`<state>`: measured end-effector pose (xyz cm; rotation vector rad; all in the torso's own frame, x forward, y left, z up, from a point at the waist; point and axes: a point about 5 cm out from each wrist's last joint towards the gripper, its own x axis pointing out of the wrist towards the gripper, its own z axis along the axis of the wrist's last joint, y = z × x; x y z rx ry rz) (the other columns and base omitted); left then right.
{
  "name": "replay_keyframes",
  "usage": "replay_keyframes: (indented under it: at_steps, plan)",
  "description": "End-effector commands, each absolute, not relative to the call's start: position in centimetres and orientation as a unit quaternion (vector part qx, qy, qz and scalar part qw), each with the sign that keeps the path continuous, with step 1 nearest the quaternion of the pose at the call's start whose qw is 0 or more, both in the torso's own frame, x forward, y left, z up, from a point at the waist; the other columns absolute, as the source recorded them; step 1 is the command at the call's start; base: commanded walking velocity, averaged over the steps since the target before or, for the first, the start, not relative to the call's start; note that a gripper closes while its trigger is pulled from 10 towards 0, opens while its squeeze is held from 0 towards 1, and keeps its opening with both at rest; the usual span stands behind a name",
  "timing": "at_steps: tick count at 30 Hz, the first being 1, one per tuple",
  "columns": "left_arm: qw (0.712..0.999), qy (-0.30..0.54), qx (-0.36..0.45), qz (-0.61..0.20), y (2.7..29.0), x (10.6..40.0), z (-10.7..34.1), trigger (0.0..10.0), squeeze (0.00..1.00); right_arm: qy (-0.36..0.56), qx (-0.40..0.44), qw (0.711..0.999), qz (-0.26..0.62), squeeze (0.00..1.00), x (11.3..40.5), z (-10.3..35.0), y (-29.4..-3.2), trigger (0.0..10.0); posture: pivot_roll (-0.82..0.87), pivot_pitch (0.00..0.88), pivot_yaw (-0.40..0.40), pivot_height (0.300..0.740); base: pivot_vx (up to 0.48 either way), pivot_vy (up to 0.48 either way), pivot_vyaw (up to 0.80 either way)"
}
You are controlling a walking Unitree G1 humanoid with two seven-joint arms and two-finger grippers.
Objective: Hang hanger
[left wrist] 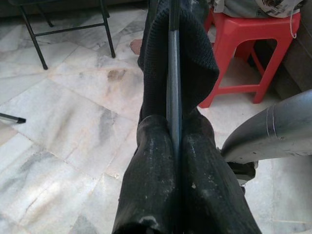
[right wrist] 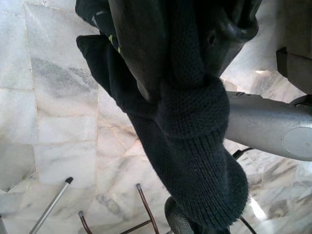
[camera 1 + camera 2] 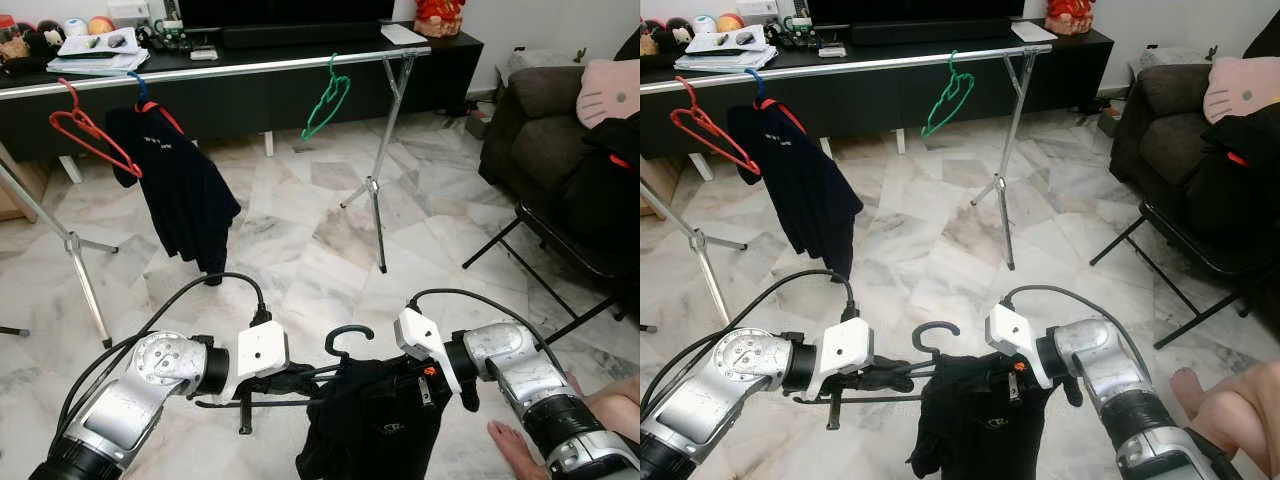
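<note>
now both grippers, left gripper [image 3: 300, 380] and right gripper [image 3: 405, 375], clamp black hanger [image 3: 345, 340] with dark garment [image 3: 375, 425].

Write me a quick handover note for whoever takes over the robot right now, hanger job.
Left tool: shut on the black hanger, gripping its arm, as the left wrist view shows.
Right tool: shut on the dark garment draped on that hanger.
Position: hanger held low between both arms, hook up, well short of the clothes rail.
On the rail: a red hanger, a dark shirt, a green hanger.
Done: hanger and garment picked up.
Left: move to the rail, hook the hanger over it, release. A person's foot is close on the right.
</note>
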<state>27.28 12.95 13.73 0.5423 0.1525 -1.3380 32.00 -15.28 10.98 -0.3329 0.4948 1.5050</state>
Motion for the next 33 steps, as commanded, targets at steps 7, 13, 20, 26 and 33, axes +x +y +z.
replay_keyframes:
  at_steps: [7, 13, 20, 26, 33]
  plan:
    - [0.741, 0.054, 0.253, -0.62, 12.5, 27.3, 14.1, 10.0, 0.0, 0.207, -0.147, 0.696, 0.672, 0.0, 32.1, 11.1, -15.0, 0.0, -0.02, 0.113, -0.015, 0.74, 0.0, 0.0, 0.0]
    - [0.739, 0.056, 0.255, -0.622, 12.4, 27.3, 14.1, 10.0, 0.0, 0.206, -0.144, 0.698, 0.671, 0.0, 32.0, 11.0, -15.0, 0.0, -0.02, 0.115, -0.013, 0.74, 0.0, 0.0, 0.0]
    - [0.734, 0.073, 0.252, -0.627, 12.6, 27.2, 13.8, 10.0, 1.0, 0.206, -0.144, 0.7, 0.668, 0.0, 32.1, 11.1, -15.1, 0.0, -0.02, 0.126, -0.016, 0.74, 0.0, 0.0, 0.0]
    - [0.736, 0.081, 0.25, -0.624, 12.8, 27.2, 13.6, 10.0, 1.0, 0.209, -0.146, 0.701, 0.666, 0.0, 32.0, 10.9, -15.3, 0.0, -0.02, 0.136, -0.019, 0.74, 0.0, 0.0, 0.0]
    - [0.742, 0.084, 0.255, -0.614, 13.4, 27.4, 13.7, 10.0, 1.0, 0.224, -0.161, 0.7, 0.658, 0.0, 32.0, 10.5, -15.7, 0.0, -0.02, 0.148, -0.021, 0.74, 0.0, 0.0, 0.0]
